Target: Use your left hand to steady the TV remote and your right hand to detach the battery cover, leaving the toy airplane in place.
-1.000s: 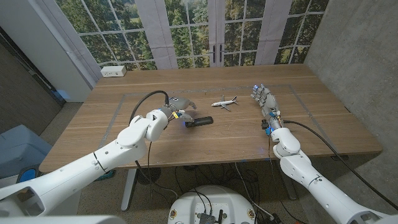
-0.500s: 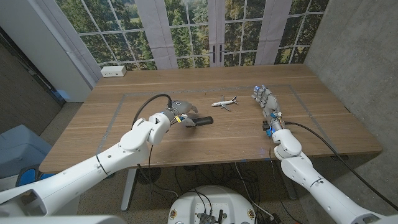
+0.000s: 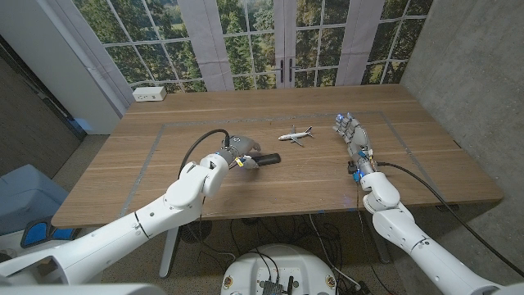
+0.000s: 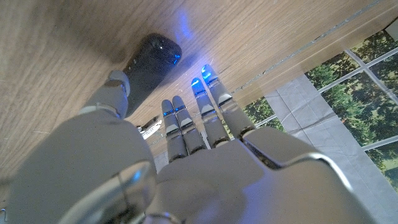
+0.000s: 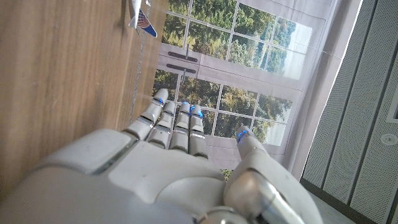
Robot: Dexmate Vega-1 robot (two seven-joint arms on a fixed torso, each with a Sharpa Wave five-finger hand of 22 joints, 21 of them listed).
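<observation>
- The TV remote (image 3: 264, 159) lies near the middle of the table (image 3: 327, 184), its long axis running roughly parallel to the near edge.
- The left hand (image 3: 235, 152) is at the remote's left end, thumb alongside it in the left wrist view; whether it actually grips cannot be told.
- The right hand (image 3: 351, 135) waits released, fingers apart, well apart towards the right edge.
- The toy airplane (image 3: 295, 135) sits between them, slightly farther back, so the right hand must probably pass in front of it.
</observation>
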